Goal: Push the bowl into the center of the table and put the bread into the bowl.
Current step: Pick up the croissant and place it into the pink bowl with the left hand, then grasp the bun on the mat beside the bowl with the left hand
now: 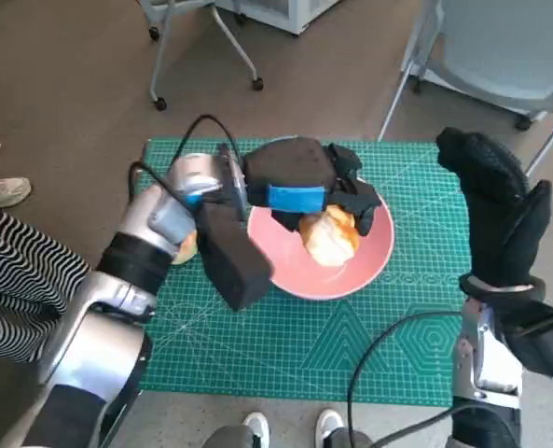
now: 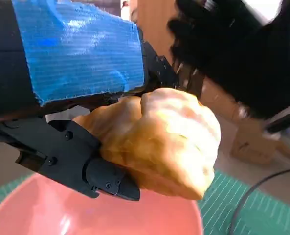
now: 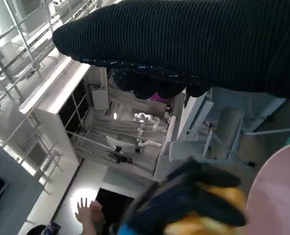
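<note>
Golden crusty bread [image 2: 159, 142], pink bowl [image 1: 351, 271]

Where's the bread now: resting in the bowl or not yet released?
Not yet released. The left hand grips the bread above the pink bowl; the left wrist view shows it clear of the bowl's inside.

The left hand [image 2: 81, 98], its back bound in blue tape, grips a golden piece of bread [image 2: 169, 142] just above the pink bowl [image 2: 86, 213], while the gloved right hand [image 2: 237, 49] looms blurred beyond it.
</note>
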Robot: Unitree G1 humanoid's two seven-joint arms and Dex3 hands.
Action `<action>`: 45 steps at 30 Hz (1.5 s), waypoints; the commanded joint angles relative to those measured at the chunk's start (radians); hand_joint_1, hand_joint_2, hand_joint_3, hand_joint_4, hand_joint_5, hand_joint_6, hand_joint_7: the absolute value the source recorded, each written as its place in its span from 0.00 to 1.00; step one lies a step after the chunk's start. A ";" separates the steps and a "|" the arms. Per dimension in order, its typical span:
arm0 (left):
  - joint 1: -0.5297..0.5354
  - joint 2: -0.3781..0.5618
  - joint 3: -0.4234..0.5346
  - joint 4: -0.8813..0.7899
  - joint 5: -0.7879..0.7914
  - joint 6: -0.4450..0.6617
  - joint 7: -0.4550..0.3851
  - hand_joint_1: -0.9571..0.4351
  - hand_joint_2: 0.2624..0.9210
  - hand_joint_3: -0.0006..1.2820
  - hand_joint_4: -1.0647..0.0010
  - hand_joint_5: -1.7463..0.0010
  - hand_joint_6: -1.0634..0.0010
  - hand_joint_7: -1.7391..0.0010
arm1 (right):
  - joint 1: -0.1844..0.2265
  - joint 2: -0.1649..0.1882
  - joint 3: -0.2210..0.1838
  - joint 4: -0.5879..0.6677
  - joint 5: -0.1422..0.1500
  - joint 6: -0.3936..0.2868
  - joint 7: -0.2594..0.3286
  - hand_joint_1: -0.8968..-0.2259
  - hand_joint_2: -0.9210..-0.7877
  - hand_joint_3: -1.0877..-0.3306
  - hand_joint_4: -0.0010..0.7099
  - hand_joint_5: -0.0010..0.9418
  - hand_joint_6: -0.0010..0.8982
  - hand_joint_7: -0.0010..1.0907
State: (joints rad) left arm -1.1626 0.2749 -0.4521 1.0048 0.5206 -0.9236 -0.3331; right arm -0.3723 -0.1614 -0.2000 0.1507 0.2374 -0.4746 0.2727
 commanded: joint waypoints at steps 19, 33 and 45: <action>-0.031 0.006 -0.031 0.065 0.055 0.120 -0.038 0.54 0.82 0.01 0.86 0.97 0.78 0.87 | 0.034 -0.007 -0.011 -0.022 -0.009 0.019 -0.026 0.29 0.00 0.45 0.28 0.00 0.11 0.48; 0.029 0.177 0.093 -0.113 -0.129 0.099 -0.239 0.33 0.80 0.00 0.91 0.99 0.78 0.92 | 0.021 0.000 0.002 -0.005 -0.017 0.013 -0.032 0.29 0.00 0.45 0.29 0.00 0.11 0.48; 0.090 0.380 0.193 -0.303 -0.244 0.178 -0.391 0.34 0.79 0.00 0.94 1.00 0.84 0.96 | 0.008 -0.002 0.009 0.016 0.002 0.011 -0.015 0.28 0.00 0.46 0.29 0.00 0.12 0.48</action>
State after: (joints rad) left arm -1.0959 0.6105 -0.2812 0.7553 0.3006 -0.7734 -0.6892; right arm -0.3685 -0.1635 -0.1946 0.1449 0.2331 -0.4726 0.2507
